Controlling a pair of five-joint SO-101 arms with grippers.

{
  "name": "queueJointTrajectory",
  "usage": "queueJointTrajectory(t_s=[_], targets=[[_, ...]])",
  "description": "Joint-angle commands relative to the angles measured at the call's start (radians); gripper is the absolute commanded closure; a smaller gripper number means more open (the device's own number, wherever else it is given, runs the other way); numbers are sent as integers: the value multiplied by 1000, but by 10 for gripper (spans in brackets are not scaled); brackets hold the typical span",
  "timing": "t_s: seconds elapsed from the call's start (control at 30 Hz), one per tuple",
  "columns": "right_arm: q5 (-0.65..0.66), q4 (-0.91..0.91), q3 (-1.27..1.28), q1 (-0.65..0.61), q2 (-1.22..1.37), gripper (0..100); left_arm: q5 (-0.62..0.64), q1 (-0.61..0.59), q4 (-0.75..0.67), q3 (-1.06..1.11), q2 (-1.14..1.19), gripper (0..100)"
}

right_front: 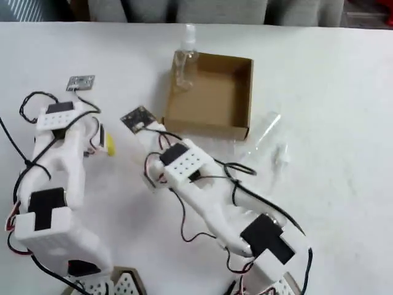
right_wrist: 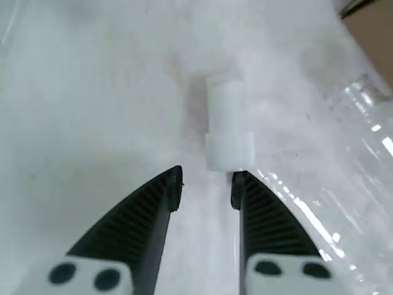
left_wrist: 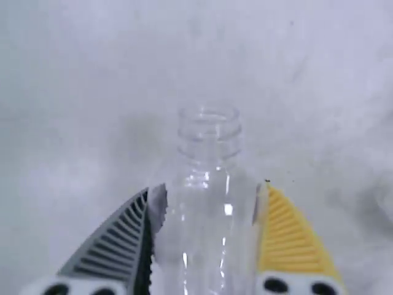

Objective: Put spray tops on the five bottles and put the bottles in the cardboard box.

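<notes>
My left gripper (left_wrist: 209, 212) is shut on a clear bottle (left_wrist: 209, 178) with an open threaded neck and no top. Its grey and yellow jaws press the bottle's sides, and the yellow finger (right_front: 110, 143) is at the table's left. My right gripper (right_wrist: 206, 187) is open just above the table, with a white spray top (right_wrist: 228, 132) lying right beyond its fingertips. A clear bottle (right_wrist: 362, 153) lies beside that top. The cardboard box (right_front: 212, 126) sits mid-table, and a capped bottle (right_front: 184, 61) stands at its far left corner.
A clear bottle (right_front: 264, 130) and a small white spray top (right_front: 282, 153) lie to the right of the box. The right arm (right_front: 184, 163) stretches across the table's middle in front of the box. Black cables trail along both arms.
</notes>
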Motion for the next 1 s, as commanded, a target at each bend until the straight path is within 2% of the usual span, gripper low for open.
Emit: queueJointTrajectory(t_s=[0.0, 0.13, 0.37, 0.63, 0.97], targets=[[63, -16, -51, -8, -1, 885, 11, -8, -18, -17, -5, 976], [106, -7, -51, -5, -2, 885, 11, -7, -18, -17, -5, 976], [161, 162, -91, -10, -90, 885, 11, -2, -18, -20, -5, 976], [212, 87, -86, -2, -93, 885, 11, 10, -20, -20, -5, 976], [282, 2, -100, 13, 24, 885, 11, 10, -20, -17, -5, 976]])
